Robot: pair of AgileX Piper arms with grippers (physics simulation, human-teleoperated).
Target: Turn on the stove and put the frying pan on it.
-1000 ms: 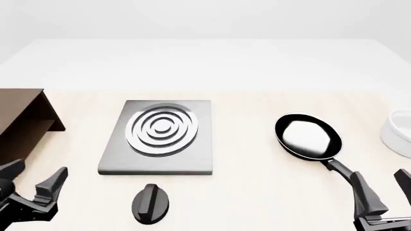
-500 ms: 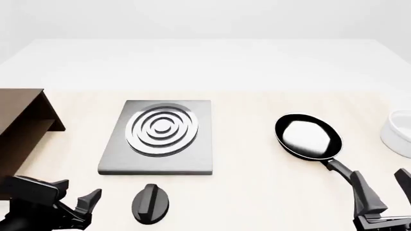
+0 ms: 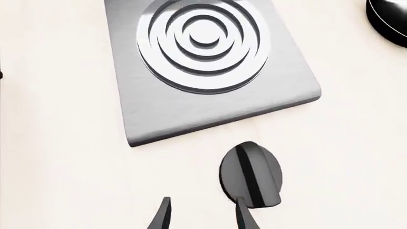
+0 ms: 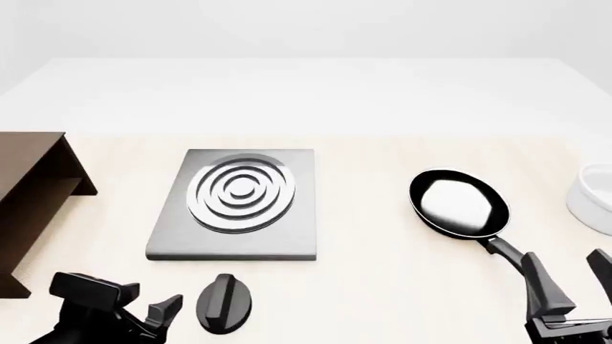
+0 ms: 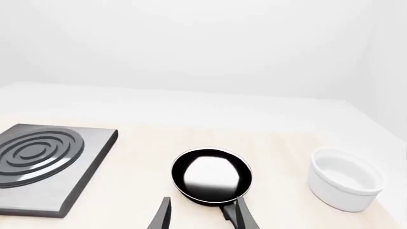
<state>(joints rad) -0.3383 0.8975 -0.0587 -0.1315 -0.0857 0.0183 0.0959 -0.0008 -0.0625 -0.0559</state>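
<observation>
In the left wrist view, the left gripper (image 3: 202, 214) is spread wide and empty, its fingers near the black knob (image 3: 250, 175), which lies just beside the stove (image 3: 207, 64).

From the front, the frying pan (image 4: 459, 203) rests on the table (image 4: 383, 272), well apart from the stove.

In the right wrist view, the right gripper (image 5: 202, 214) is spread too, empty, near the pan's handle (image 5: 227, 211), beside a white bowl (image 5: 344, 178).

My left claw (image 4: 143, 319) is all black. It has a chunky, blocky body with flat sides and sharp corners. Its fingers (image 3: 162, 217) are thin and pointy, like little black wedges, and a bit shiny on the edges. My right claw (image 4: 574, 287) is black too. Its fingers (image 5: 241, 214) are long, flat blades that get thinner at the tips, on a dark boxy base.
</observation>
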